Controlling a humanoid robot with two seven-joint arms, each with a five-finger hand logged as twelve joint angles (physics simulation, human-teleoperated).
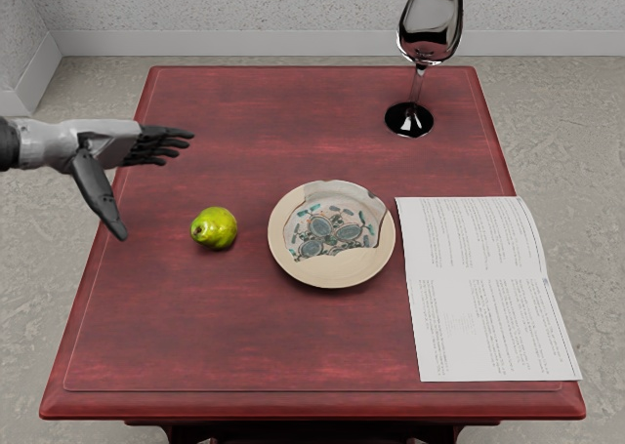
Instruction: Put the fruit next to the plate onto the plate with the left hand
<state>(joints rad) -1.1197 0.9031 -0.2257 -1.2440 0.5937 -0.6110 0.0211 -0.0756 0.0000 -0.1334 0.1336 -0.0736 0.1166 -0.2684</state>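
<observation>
Pear [214,227]: green, lying on the red table [244,337], left of centre, near the plate's left rim but apart from it. It is not on the plate.

Nearest the front edge, on the right, lies an open printed paper [479,288], flat, its left edge just beside the plate.

Plate [332,268]: tan rim, teal pattern in the centre, nothing on it.

Left hand [132,143]: over the table's left edge, behind and left of the pear, apart from it. The fingers are stretched out, the thumb hangs down, and it grasps nothing.

Far right: wine glass [428,24], upright, foot on the table.
</observation>
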